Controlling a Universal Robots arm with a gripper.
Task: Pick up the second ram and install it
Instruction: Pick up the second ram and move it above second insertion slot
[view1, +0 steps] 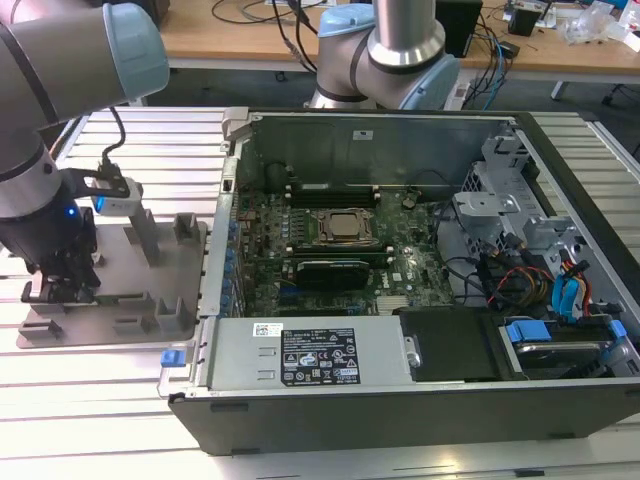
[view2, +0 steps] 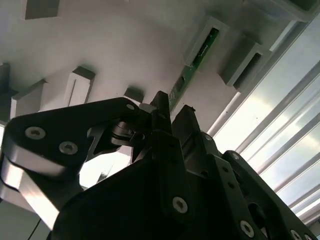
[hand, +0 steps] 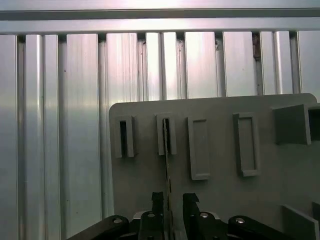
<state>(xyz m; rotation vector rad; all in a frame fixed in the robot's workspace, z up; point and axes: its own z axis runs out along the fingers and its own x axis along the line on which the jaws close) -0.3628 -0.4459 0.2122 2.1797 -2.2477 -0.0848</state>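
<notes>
The end effector (hand: 172, 197), jaws apart, straddles the second ram (hand: 166, 160), which stands on edge in its grey holder (hand: 225, 200); it is not yet gripped, lifted or installed in the computer case (view1: 400, 400).

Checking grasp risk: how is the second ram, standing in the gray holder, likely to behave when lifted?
Probably stiff and light: the second ram is a thin green board. Held on edge in the gray holder's slots, it may bind or tilt if pulled crooked. Likely fragile: a bare board, the gripper straddling its thin edge.
</notes>
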